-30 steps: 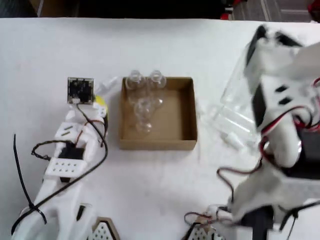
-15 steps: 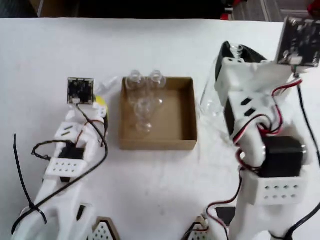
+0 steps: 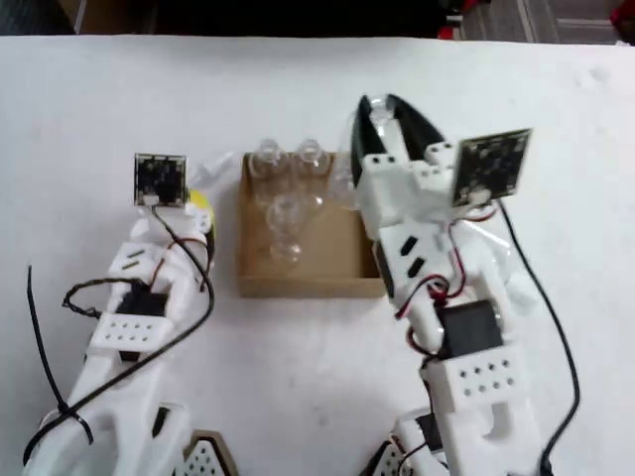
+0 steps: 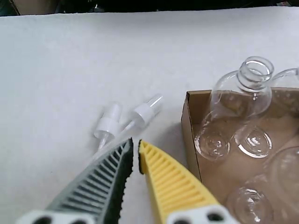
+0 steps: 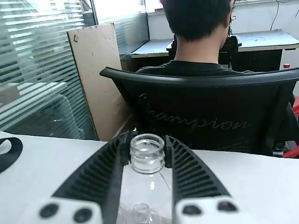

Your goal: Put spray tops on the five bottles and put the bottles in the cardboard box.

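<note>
We are judging the main risk as the right pincer [image 3: 381, 103] dropping its bottle [image 5: 147, 153] into the cardboard box [image 3: 308, 288] with no sprayer fitted, or knocking the 3 bare bottles [image 3: 286, 213] inside. That pincer is clamping the bottle's neck by the box's far corner. The left pincer [image 4: 136, 142], nearly together, is hovering beside the box near 2 spray tops [image 4: 147, 107].

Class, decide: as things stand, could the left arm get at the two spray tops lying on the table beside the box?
Probably yes. The left gripper sits just short of the spray tops, with only bare table between; its fingers would need to open first.
</note>
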You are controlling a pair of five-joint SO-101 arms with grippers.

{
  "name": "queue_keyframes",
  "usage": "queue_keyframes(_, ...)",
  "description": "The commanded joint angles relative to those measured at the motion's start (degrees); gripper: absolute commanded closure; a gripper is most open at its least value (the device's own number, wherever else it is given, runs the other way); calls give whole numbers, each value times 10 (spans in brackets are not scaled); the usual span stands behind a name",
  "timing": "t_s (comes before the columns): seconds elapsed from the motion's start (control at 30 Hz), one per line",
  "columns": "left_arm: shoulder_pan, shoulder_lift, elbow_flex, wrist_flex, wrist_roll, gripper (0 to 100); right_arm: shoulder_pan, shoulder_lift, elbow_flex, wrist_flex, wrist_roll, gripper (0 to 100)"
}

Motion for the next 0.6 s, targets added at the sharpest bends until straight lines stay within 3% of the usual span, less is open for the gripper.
queue_keyframes(0.0,4,0,-2,-18,-5,976,-2,25,42,-121,0,982)
queue_keyframes(0.17,4,0,-3,-18,-5,976,-1,60,99,-239,0,982)
queue_keyframes(0.57,4,0,-3,-18,-5,976,48,201,131,-352,0,982)
